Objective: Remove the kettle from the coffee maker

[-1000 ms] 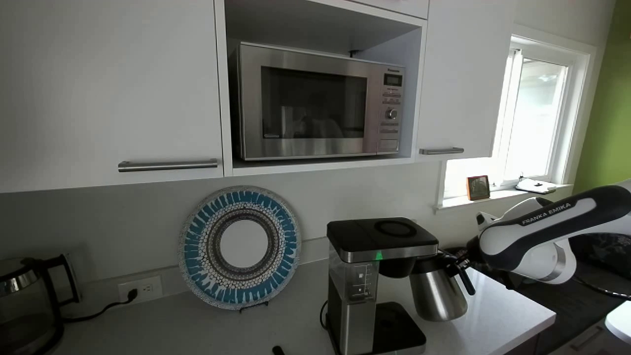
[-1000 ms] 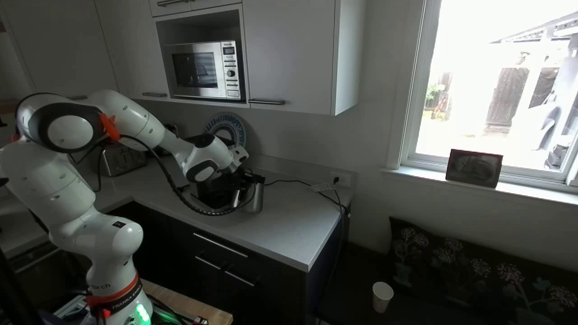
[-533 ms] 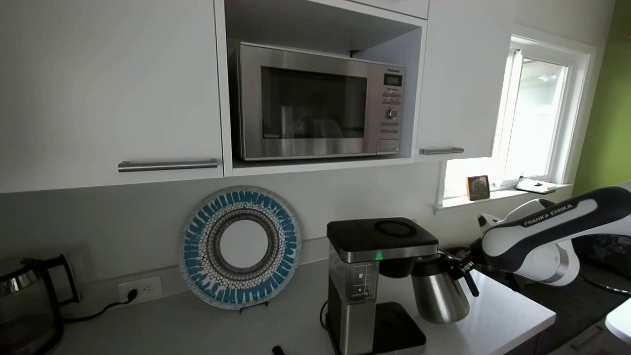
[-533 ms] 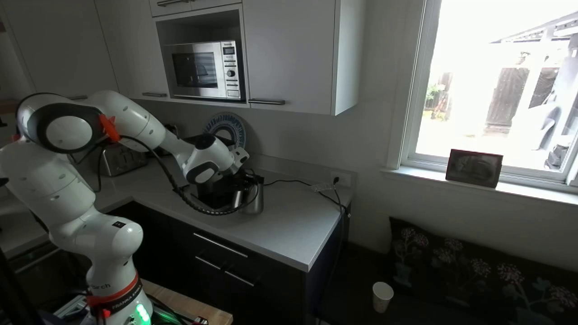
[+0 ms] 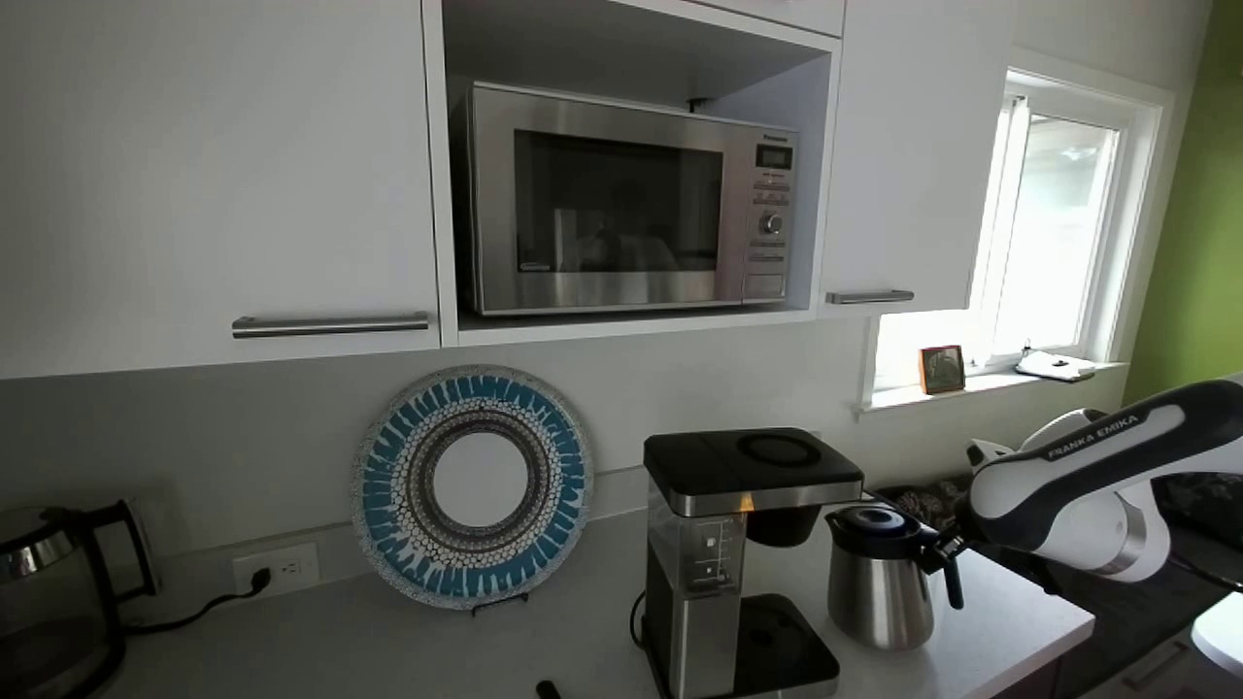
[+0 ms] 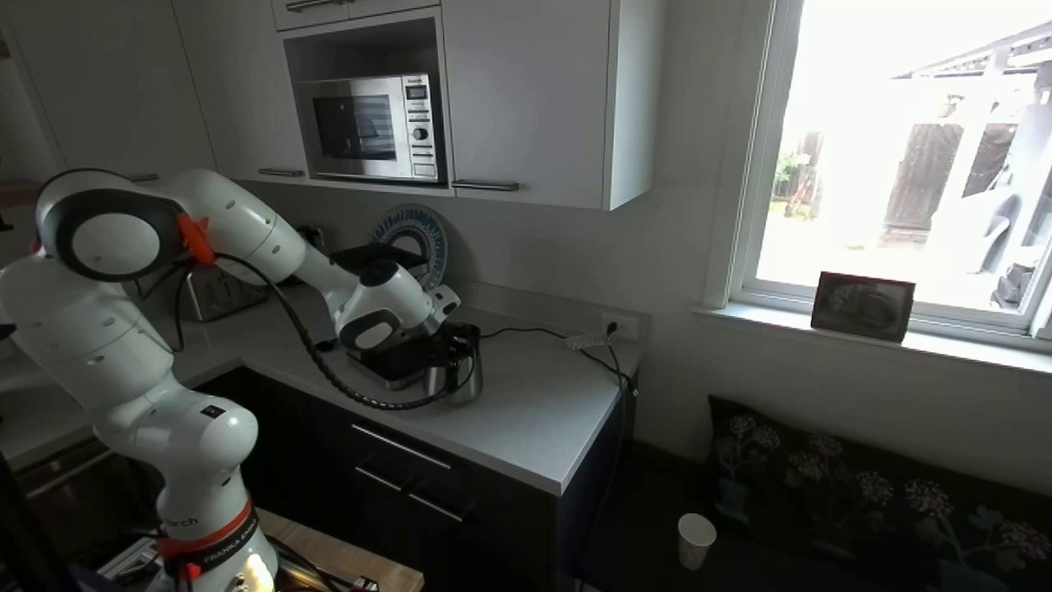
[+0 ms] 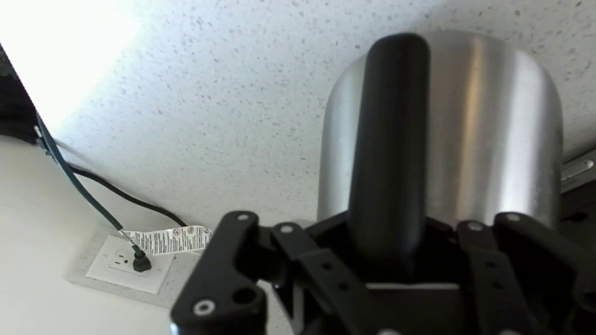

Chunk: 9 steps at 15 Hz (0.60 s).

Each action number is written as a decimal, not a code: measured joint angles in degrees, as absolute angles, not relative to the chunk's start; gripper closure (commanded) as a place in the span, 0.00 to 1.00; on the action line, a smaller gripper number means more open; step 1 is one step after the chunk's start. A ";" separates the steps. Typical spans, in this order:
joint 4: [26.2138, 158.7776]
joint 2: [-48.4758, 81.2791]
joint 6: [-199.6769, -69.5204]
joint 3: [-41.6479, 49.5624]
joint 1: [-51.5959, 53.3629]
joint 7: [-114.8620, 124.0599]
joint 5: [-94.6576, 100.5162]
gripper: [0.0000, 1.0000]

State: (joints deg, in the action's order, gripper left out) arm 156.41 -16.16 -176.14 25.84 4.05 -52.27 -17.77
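Wrist view: gripper (image 7: 385,235) clamps kettle's (image 7: 493,130) handle (image 7: 393,130), coffee maker (image 5: 706,582) beside; counter's edge (image 7: 21,77), in glare, seems well apart.

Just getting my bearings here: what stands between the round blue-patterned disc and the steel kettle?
In an exterior view, the coffee maker stands between the disc and the steel kettle, with countertop showing between it and the kettle.

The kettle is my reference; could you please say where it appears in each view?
In an exterior view: kettle at lower right, beside the coffee maker.
In an exterior view: kettle left of and below centre.
Wrist view: kettle large, right of centre.
Shared landmark: the pale countertop, visible in all three.
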 measured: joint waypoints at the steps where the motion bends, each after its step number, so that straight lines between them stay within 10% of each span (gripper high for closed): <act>1: 156.58 -16.09 -176.12 25.90 3.69 -52.28 -17.77 1.00; 9: 156.77 -15.27 -175.27 26.64 2.51 -52.29 -17.77 0.49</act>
State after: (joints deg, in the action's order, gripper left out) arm 156.77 -15.27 -175.27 26.64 2.51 -52.29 -17.77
